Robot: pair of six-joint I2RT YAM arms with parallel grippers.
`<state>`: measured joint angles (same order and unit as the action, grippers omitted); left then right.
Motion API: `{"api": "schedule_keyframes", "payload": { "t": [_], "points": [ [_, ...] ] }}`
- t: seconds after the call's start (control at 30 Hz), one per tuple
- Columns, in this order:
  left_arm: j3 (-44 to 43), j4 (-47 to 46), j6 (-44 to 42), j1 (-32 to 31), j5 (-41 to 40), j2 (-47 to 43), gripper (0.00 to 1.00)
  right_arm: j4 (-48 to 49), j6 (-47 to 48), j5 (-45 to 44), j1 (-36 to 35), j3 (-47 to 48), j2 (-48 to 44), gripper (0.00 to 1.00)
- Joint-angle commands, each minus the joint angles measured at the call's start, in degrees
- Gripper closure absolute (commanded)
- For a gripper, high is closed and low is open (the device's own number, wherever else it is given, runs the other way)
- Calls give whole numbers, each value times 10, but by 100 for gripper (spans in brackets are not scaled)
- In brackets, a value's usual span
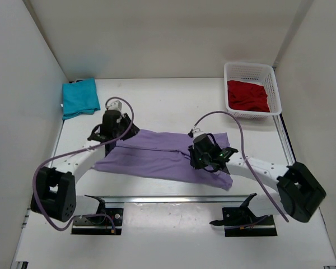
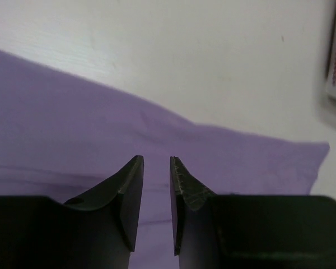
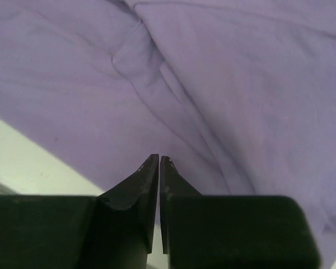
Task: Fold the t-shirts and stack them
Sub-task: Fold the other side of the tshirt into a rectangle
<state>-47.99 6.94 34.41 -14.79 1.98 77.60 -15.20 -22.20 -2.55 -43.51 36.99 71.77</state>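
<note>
The left fingers (image 2: pixel 156 168) are seen parted by a narrow gap, with lavender cloth visible between them; nothing is clamped, and whether the tips touch the cloth cannot be told. The right fingers (image 3: pixel 159 162) are seen pressed almost together, only a hairline slit left between the tips. They sit over the lavender cloth near its edge, but no fold of cloth is seen caught in them.

The lavender t-shirt (image 1: pixel 157 157) is spread flat across the middle of the white worktop (image 1: pixel 173 106), partly folded into a long slanted band with creases running across it. The left gripper (image 1: pixel 109 131) is placed at the band's far left corner, and the right gripper (image 1: pixel 204 154) over its right part.

The teal t-shirt (image 1: pixel 80 97) is laid as a small folded square at the far left corner of the worktop, well apart from the lavender one. The red t-shirt (image 1: pixel 247 96) is bunched inside a white lattice basket (image 1: pixel 252 69) at the far right corner.

Both arms are seen reaching inward from their bases at the near edge, with purple cables looped above them.
</note>
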Motion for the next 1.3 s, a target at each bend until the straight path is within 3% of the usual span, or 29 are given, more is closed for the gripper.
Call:
{"api": "schedule_keyframes", "payload": {
  "t": [0.0,0.13,0.37,0.67,0.93,1.27],
  "points": [
    [77,-63,52,-44,33,-53,63,84,63,-6,-2,49,49,92],
    [157,-127,75,-88,41,-85,63,100,80,21,18,71,107,85],
    [224,-163,77,-97,54,-113,63,124,93,41,18,92,160,80],
    [287,-187,94,-111,57,-142,63,119,102,-25,9,112,181,78],
    [301,-194,94,-95,64,-150,64,104,99,-5,32,116,205,82],
    [298,-198,100,-99,66,-138,63,86,94,-26,28,123,219,76]
  ]
}}
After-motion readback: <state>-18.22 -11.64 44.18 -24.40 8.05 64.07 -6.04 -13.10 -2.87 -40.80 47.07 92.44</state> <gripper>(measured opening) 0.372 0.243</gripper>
